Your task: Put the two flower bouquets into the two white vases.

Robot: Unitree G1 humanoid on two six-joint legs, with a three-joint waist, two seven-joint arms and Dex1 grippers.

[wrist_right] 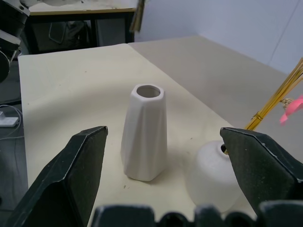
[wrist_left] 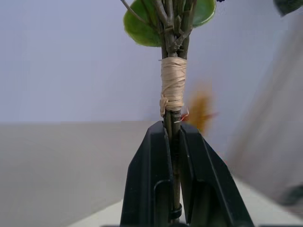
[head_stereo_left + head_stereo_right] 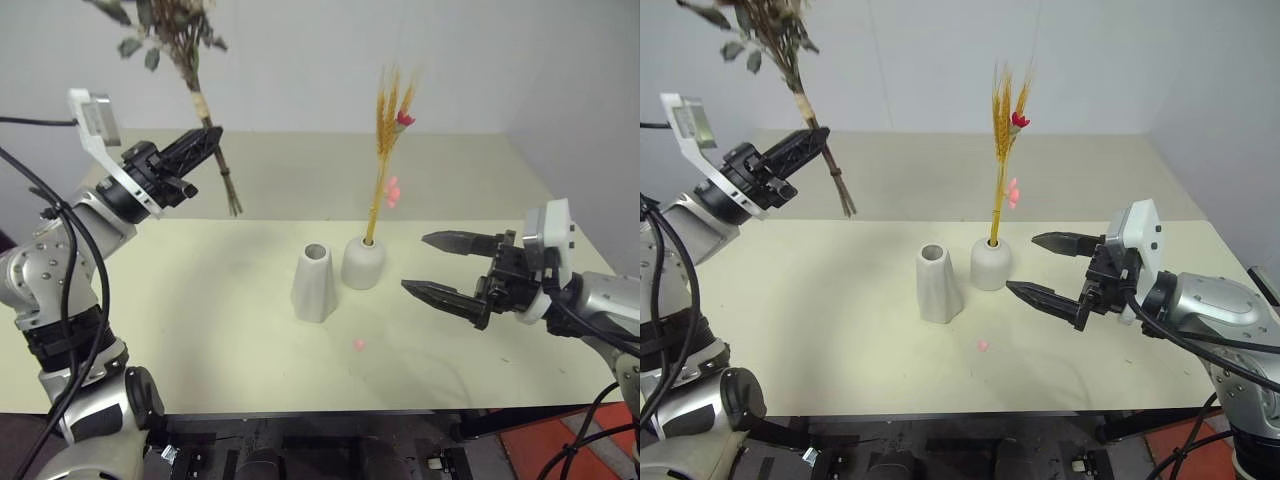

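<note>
Left fingers (image 3: 205, 140) clamp the leafy tied-stem bouquet (image 3: 205, 110), upper left; right fingers (image 3: 440, 265) open; next, lower the stems straight into the tall faceted white ceramic vase (image 3: 314, 284)

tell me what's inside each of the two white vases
The round vase holds the wheat bunch, its stems going down through the mouth; their lower ends are hidden inside. The tall vase has nothing sticking out; its mouth looks empty, but the bottom cannot be seen.

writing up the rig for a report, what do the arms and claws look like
Both arms are silver-grey metal with black joints and loose black cables. Each wrist carries a white camera bracket. The left claw and right claw each have two black, tapered, pointed fingers on a black body.
</note>
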